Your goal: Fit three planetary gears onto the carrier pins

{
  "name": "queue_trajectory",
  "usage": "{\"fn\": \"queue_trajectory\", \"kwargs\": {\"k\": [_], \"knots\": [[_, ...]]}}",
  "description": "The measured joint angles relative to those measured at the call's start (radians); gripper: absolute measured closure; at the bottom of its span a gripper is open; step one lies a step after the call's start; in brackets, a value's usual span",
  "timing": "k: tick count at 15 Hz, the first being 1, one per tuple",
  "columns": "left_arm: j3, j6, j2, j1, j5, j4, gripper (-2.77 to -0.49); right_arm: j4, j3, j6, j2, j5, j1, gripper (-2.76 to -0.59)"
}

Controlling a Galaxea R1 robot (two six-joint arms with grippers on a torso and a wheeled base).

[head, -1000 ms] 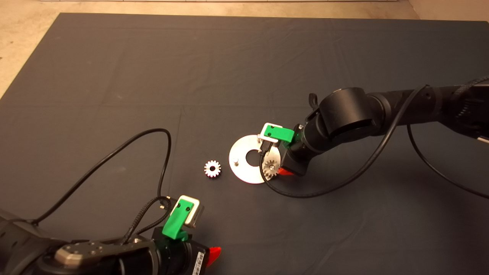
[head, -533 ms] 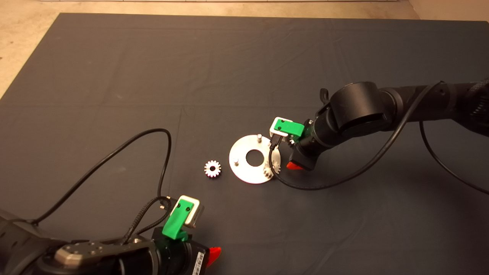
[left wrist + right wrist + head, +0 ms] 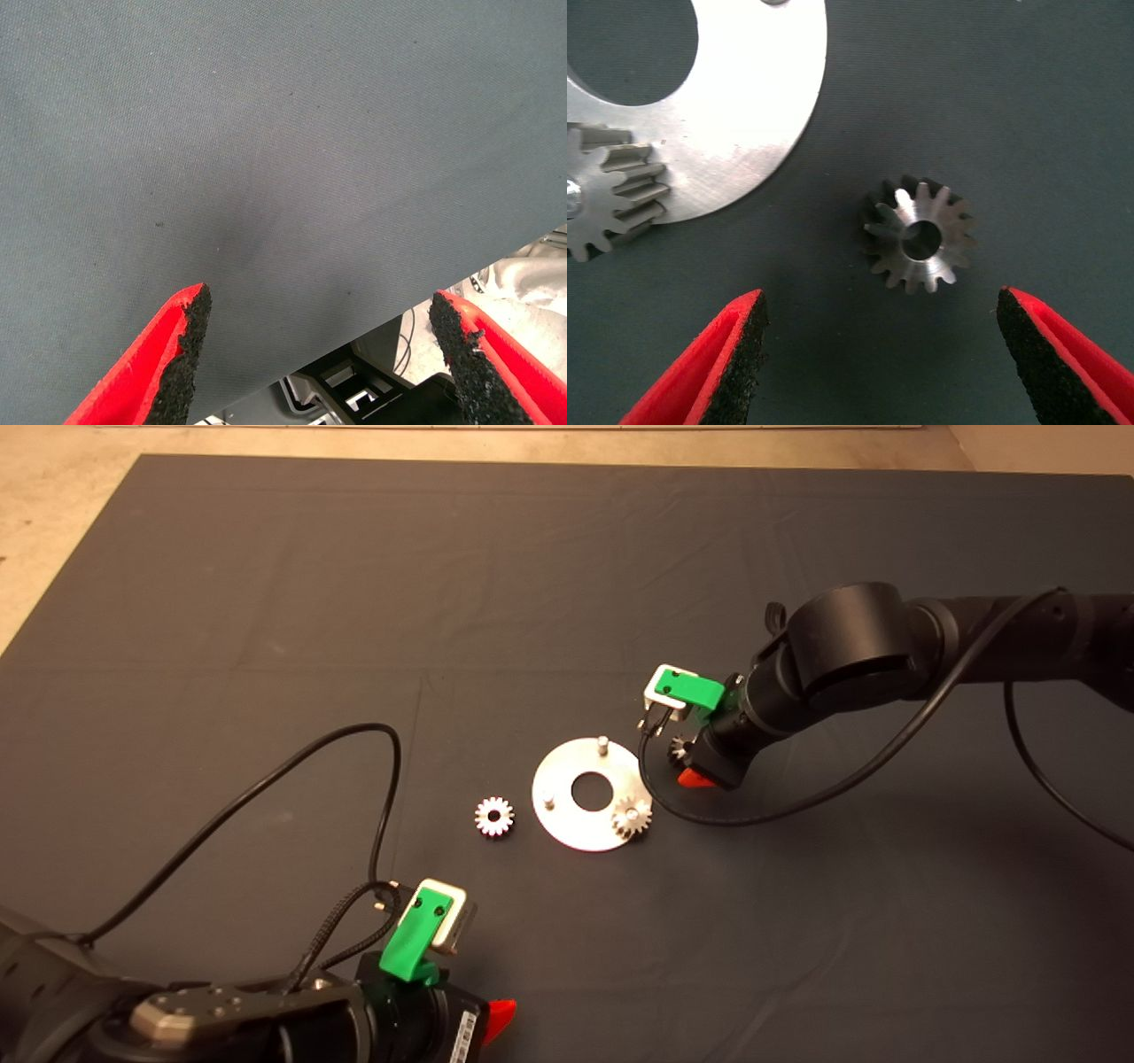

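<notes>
Dark mat [image 3: 266, 602], frame centre: one gear [image 3: 632, 816] now seated on the disc [image 3: 567, 828]. My right gripper [image 3: 881, 354] has withdrawn, fingers spread, over a loose gear [image 3: 920, 236]; third gear [image 3: 493, 816] waits left. Left gripper [image 3: 323, 345] parked, agape.

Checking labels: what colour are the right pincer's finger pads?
Black pads on red fingers; right wrist view.
</notes>
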Motion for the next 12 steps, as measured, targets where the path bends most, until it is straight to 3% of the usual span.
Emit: {"fn": "queue_trajectory", "kwargs": {"k": [2,3,5,6,9,10,12], "knots": [[0.000,0.000,0.001,0.000,0.000,0.000,-1.75,0.001,-0.006,0.000,-0.005,0.004,-0.002,-1.89],[0.000,0.000,0.003,0.000,0.000,0.000,-1.75,0.000,-0.015,0.000,-0.005,0.016,-0.002,-1.89],[0.000,0.000,0.003,0.000,0.000,-0.002,-1.75,0.001,-0.052,0.000,-0.004,0.068,-0.002,-1.89],[0.000,0.000,0.003,-0.005,0.000,-0.016,-1.75,0.000,-0.075,0.000,-0.006,0.075,-0.002,-1.89],[0.000,-0.002,0.005,-0.051,0.000,-0.072,-1.75,0.000,-0.086,0.000,-0.029,0.075,-0.002,-1.89],[0.000,-0.002,0.005,-0.060,0.000,-0.088,-1.75,0.001,-0.082,0.000,-0.043,0.079,-0.002,-1.89],[0.000,-0.002,0.004,-0.061,0.000,-0.116,-1.75,0.001,-0.081,0.000,-0.072,0.074,-0.002,-1.89]]}}
